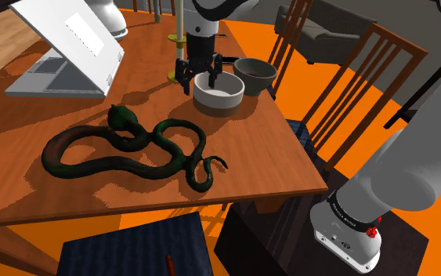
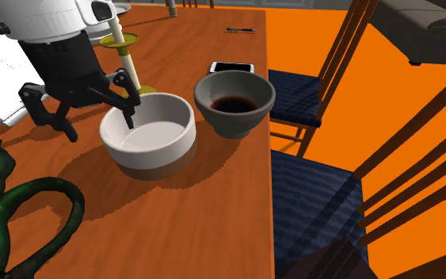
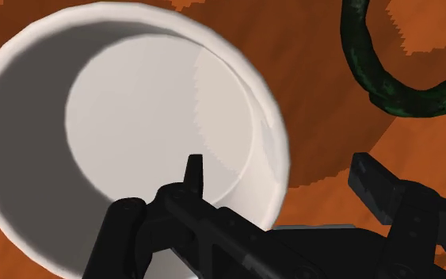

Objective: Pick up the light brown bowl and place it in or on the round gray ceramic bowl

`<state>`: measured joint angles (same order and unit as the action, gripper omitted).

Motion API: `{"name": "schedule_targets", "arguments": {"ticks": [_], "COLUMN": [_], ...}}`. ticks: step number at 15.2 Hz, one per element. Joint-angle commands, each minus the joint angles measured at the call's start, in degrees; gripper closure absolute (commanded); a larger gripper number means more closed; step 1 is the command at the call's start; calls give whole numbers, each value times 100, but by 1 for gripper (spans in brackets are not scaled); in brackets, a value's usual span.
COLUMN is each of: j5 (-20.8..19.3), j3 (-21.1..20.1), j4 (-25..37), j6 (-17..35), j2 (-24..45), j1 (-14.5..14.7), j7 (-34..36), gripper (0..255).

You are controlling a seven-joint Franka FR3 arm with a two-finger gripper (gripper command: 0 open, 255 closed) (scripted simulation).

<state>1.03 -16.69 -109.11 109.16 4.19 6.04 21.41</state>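
Straddles white bowl (image 1: 225, 98) rim with gripper (image 1: 200, 85) spread open; gray bowl (image 1: 258, 81) beside, shoulder view's two o'clock.

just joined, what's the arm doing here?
The gripper is open at the white bowl on the table, with one of its fingers inside the bowl and the other outside, straddling the rim. Nothing is clamped yet, and the bowl sits on the wood. The gray bowl stands right beside it.
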Motion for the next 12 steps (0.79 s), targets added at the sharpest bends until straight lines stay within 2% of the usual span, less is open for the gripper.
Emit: {"name": "schedule_targets", "arguments": {"ticks": [1, 9, 10, 12], "j5": [-8, -10, -10, -10], "j3": [4, 3, 3, 3], "j4": [-113, -148, -148, -148], "j6": [142, 184, 184, 184], "j2": [27, 35, 35, 35], "j1": [-3, -2, -2, -2], "j7": [-6, -4, -4, -4], "gripper": [0, 0, 255, 255]}}
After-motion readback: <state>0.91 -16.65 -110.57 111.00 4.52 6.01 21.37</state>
